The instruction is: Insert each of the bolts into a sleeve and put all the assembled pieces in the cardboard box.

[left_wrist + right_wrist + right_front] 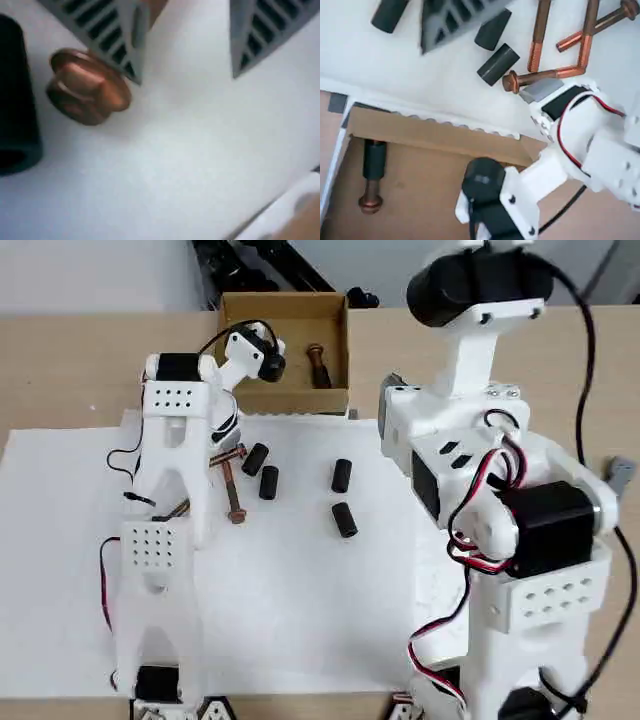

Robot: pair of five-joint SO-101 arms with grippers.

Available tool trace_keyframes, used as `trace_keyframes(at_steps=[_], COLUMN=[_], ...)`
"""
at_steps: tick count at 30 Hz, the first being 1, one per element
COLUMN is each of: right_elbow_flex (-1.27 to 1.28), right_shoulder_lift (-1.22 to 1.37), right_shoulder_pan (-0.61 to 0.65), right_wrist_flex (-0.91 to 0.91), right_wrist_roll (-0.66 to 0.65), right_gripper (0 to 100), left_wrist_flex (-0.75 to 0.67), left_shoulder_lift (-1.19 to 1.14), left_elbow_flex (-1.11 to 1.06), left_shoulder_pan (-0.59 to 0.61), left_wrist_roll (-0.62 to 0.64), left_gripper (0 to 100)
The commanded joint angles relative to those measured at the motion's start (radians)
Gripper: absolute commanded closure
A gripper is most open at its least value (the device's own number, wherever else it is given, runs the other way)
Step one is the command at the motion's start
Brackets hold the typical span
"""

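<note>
My left gripper (185,45) is open and low over the white sheet. A copper bolt head (87,85) lies just outside one of its fingers (112,37), with a black sleeve (15,100) beside it. In the high view, three bolts (232,490) lie by the left arm. Several loose sleeves (268,482) (344,519) lie in the middle of the sheet. The cardboard box (232,355) holds one assembled piece (318,365) (372,175). A grey finger (452,20) of my right gripper hangs above the sleeves (498,64), near the box wall (435,132).
A white paper sheet (300,620) covers most of the wooden table (70,370). The left arm (580,140) stands over the bolts (537,35) beside the box. The right arm's body (500,500) fills the right side. Dark equipment lies behind the box.
</note>
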State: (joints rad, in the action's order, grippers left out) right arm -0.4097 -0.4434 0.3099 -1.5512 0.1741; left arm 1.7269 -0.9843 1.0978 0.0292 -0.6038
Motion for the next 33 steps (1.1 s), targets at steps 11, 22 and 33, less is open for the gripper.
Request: trace_keyframes(at_steps=[11, 22, 33], right_elbow_flex=[-0.029, 0.064, 0.064], right_shoulder_lift=[-0.015, -0.024, -0.024], right_shoulder_pan=[-0.008, -0.008, -0.005], right_wrist_flex=[-0.004, 0.007, 0.007], right_wrist_roll=[-0.002, -0.002, -0.002], right_gripper=[80.0, 80.0, 80.0], left_wrist_flex=[0.026, -0.068, -0.144], left_shoulder_lift=[0.374, 0.308, 0.114], left_elbow_flex=[-0.344, -0.404, -0.401], left_shoulder_pan=[-0.038, -0.048, -0.04], left_wrist_roll=[-0.038, -0.038, -0.038], left_gripper=[89, 89, 89])
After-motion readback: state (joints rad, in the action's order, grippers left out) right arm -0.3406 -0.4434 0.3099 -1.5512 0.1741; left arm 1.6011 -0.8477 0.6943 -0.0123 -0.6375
